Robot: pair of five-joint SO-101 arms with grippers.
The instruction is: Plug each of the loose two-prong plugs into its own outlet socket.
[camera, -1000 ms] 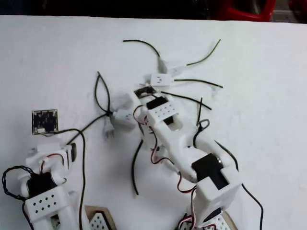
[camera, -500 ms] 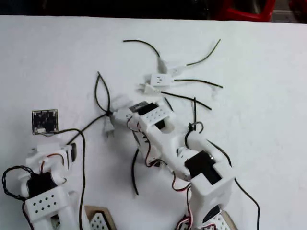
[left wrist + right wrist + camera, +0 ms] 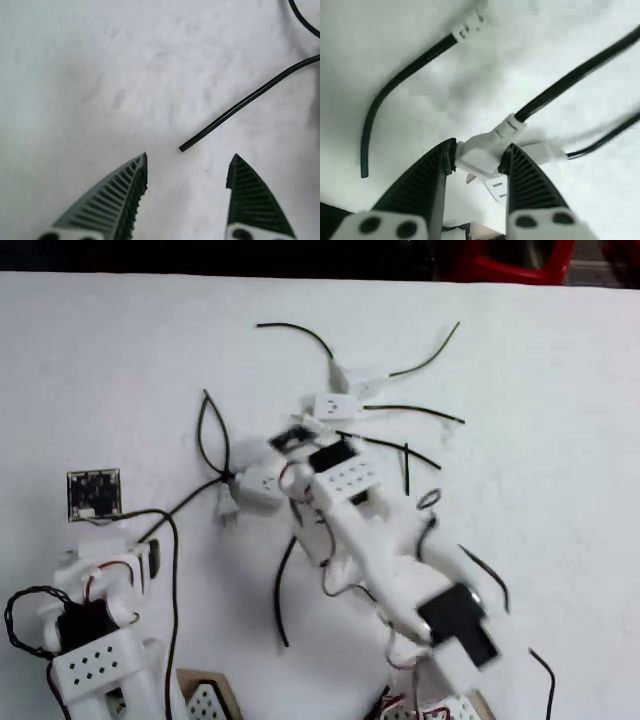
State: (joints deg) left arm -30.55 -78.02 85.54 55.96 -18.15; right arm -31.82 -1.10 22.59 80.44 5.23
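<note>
My right gripper (image 3: 479, 145) is shut on a white two-prong plug (image 3: 477, 159); its black cord (image 3: 570, 80) trails away and its prongs (image 3: 495, 189) stick out past the fingers. In the high view this gripper (image 3: 293, 437) sits at the table's middle, between one white outlet socket (image 3: 333, 405) and another white socket (image 3: 258, 483). Another loose plug (image 3: 228, 508) lies just by the second socket. My left gripper (image 3: 187, 160) hangs open over bare table, with a black cord end (image 3: 182, 147) lying between its tips. The left arm (image 3: 95, 580) is at the near left.
Several black cords (image 3: 215, 435) loop and cross around the sockets. A further white plug (image 3: 345, 375) with cord lies beyond the sockets. The black square at left is the circuit board of the left arm's wrist camera. The table's far edge borders a dark strip.
My right gripper drew back toward the nearer socket half a second ago, then went out again to the plug by the farther socket. Its rear links swung right. The left arm stayed still.
</note>
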